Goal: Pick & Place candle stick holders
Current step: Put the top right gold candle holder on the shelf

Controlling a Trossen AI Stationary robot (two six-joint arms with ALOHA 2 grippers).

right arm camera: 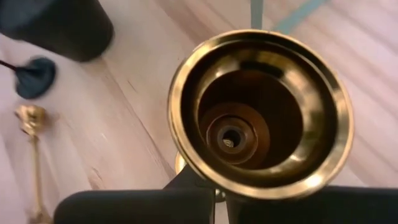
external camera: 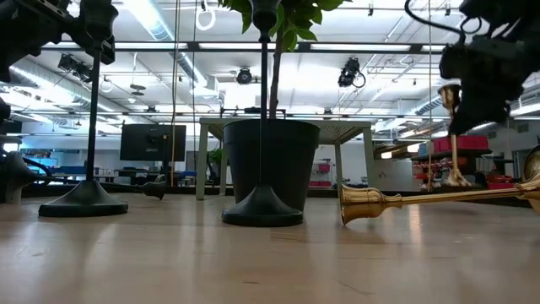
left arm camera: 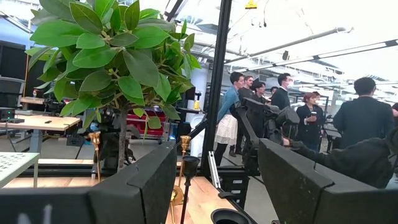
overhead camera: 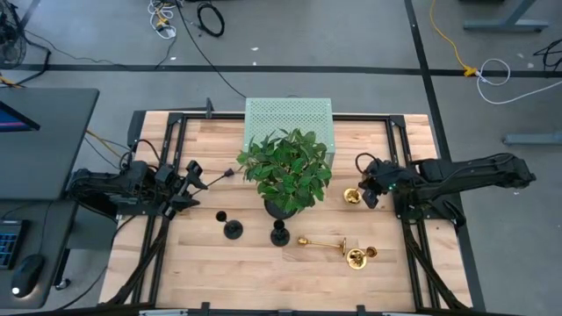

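Observation:
Two black candlesticks stand upright on their round bases, one [overhead camera: 233, 228] left of the other [overhead camera: 279, 233], in front of the plant's black pot [overhead camera: 283, 207]. One gold candlestick [overhead camera: 327, 245] lies on its side on the table; it also shows in the low view [external camera: 422, 199]. My right gripper [overhead camera: 365, 191] is shut on the second gold candlestick [overhead camera: 351, 195], right of the plant. My left gripper [overhead camera: 195, 180] is open and empty, left of the plant, above the table. My right gripper pinches the gold candlestick between its two fingers just under its top cup [right arm camera: 214, 180]; the cup itself hides the exact place. The fingers [right arm camera: 130, 205] come from above, slanting down. The candlestick hangs upright below them [external camera: 452, 135], its base seemingly just clear of the table.
The leafy plant [overhead camera: 285, 167] stands mid-table, taller than the candlesticks, with a pale green perforated box [overhead camera: 288, 118] behind it. Black frame rails [overhead camera: 158, 228] run along both table sides. Several people [left arm camera: 292, 99] stand in the room beyond.

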